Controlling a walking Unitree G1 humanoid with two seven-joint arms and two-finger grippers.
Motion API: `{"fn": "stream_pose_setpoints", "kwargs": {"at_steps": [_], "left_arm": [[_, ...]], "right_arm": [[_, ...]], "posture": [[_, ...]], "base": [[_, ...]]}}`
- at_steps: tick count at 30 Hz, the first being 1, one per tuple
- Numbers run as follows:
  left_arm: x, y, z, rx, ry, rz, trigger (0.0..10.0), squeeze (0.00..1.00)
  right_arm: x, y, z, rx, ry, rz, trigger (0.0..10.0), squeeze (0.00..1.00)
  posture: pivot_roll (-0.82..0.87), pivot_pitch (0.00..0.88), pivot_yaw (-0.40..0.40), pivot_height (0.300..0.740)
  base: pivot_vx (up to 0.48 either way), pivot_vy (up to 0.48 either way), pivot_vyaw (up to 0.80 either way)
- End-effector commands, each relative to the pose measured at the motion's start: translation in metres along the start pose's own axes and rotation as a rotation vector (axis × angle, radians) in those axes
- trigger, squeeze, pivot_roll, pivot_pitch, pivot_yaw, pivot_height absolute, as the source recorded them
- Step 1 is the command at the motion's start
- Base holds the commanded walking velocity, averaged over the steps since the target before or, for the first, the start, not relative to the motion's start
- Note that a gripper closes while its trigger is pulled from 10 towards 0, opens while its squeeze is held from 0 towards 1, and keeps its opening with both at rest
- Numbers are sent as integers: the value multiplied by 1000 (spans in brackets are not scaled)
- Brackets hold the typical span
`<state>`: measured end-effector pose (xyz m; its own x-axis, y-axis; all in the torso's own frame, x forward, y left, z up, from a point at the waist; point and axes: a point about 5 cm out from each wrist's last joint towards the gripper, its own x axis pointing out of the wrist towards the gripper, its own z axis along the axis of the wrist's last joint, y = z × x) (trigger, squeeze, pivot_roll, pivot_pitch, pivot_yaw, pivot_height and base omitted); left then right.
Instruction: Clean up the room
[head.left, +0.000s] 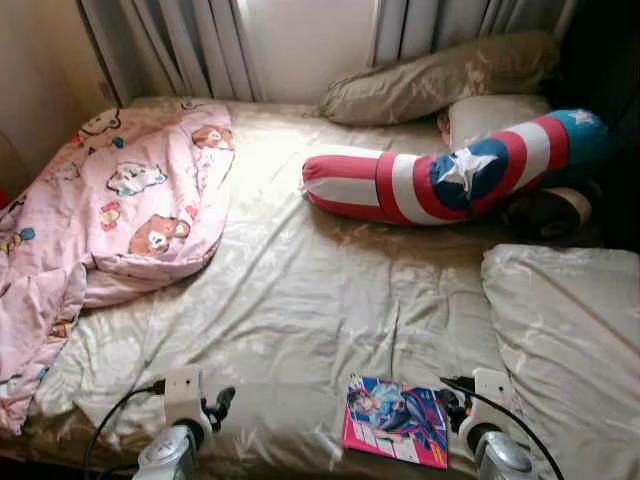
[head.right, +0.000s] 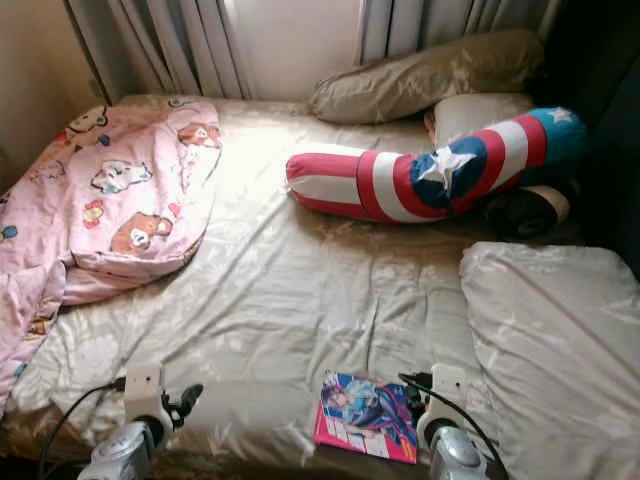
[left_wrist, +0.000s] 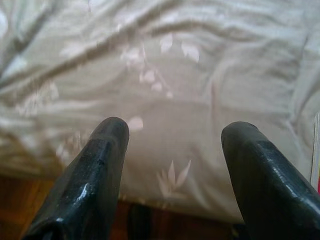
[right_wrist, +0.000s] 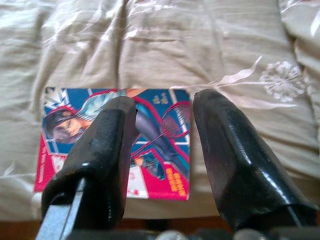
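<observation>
Bedding comes first: the bed (head.left: 300, 290) is spread with a rumpled beige sheet, a pink cartoon blanket (head.left: 120, 215) heaped on its left side, and a striped star bolster (head.left: 450, 175) laid across near the pillows (head.left: 440, 75). A comic book (head.left: 397, 420) is left flat at the near edge. The right gripper (right_wrist: 162, 150) is held well above it, fingers parted and empty, seemingly lined up for a pickup. The left gripper (left_wrist: 175, 165) is spread wide over bare sheet.

My two silver arms end in white wrist blocks, a black cable looping off each. The left claw (left_wrist: 172, 145) and right claw (right_wrist: 162, 112) have glossy black, rounded fingers.
</observation>
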<state>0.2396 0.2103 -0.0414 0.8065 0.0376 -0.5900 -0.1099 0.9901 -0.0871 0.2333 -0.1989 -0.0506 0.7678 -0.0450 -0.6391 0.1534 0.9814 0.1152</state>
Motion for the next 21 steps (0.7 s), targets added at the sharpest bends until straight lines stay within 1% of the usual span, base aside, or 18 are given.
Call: {"fn": "stream_pose_setpoints", "kwargs": {"at_steps": [1,2,4,5,8,9,12,16,17,18,21], "left_arm": [[-3,1,-12,14,55,7,10000,0],[-5,1,-21,14,93,14,10000,0],[-6,0,-23,11,103,16,10000,0],[-6,0,-25,12,113,15,10000,0],[-7,0,-27,14,118,21,10000,0],[-7,0,-26,18,113,21,10000,0],[-6,0,-25,29,104,16,10000,0],[-6,1,-23,35,88,21,10000,0],[-6,0,-21,36,83,17,10000,0],[-5,0,-21,37,83,16,10000,0],[-6,1,-21,41,87,16,10000,0]], "right_arm": [[0,-1,-4,-10,33,-10,10000,0],[-2,-4,-9,15,54,-35,10000,0],[-3,-6,-11,28,59,-44,10000,0],[-4,-10,-14,53,72,-65,10000,0],[-7,-15,-20,71,88,-80,10000,0],[-9,-19,-25,68,111,-91,10000,0],[-12,-20,-33,69,145,-84,10000,0],[-17,-17,-48,27,203,-46,10000,0],[-20,-16,-56,-28,236,-30,10000,0],[-21,-16,-59,-41,244,-25,10000,0],[-25,-12,-70,-42,274,-12,10000,0]], "posture": [[-33,0,-15,740],[-37,0,-14,740],[-40,0,-15,740],[-41,0,-17,740],[-42,0,-20,740],[-44,0,-19,740],[-45,0,-19,740],[-43,0,-21,740],[-39,0,-20,740],[-39,0,-20,740],[-35,0,-16,740]], "base": [[0,0,0],[0,0,0],[0,0,0],[0,0,0],[0,0,0],[0,0,0],[0,0,0],[0,0,0],[0,0,0],[0,0,0],[0,0,0]]}}
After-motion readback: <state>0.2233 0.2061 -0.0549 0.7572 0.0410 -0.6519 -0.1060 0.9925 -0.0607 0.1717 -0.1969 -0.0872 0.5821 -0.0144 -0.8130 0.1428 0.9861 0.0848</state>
